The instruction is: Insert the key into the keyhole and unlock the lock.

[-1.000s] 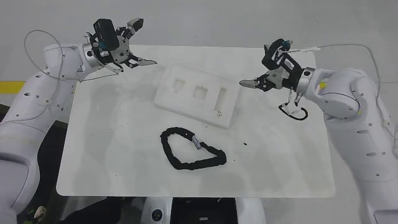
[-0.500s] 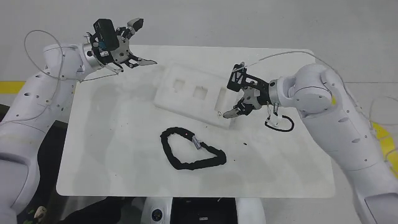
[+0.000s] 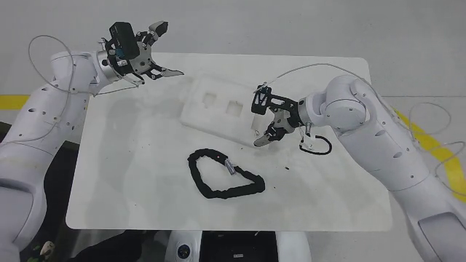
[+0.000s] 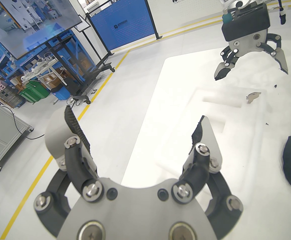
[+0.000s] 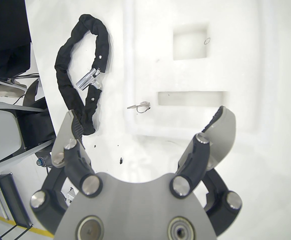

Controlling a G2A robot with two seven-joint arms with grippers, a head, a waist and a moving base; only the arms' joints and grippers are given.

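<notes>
A small silver key (image 5: 139,106) on a ring lies on the white foam tray (image 3: 218,120), beside its long slot, also seen as the key (image 3: 256,132) and the key (image 4: 253,96). The black sleeved chain lock (image 3: 218,182) lies looped on the table in front of the tray; its silver lock cylinder (image 5: 86,81) rests at the loop's join. My right gripper (image 5: 145,116) hangs open high above the tray's corner, and is seen as the right gripper (image 3: 258,124). My left gripper (image 3: 171,49) stands open and empty above the table's far left corner.
The white table (image 3: 131,175) has free room left of and in front of the chain. The foam tray (image 5: 235,63) has three recesses. Black specks (image 3: 289,167) lie near the chain. A black cable loop (image 3: 317,145) hangs at my right wrist.
My right arm has swung in from the table's right side to the foam tray's corner over the key, gripper open. The left arm has not moved.
</notes>
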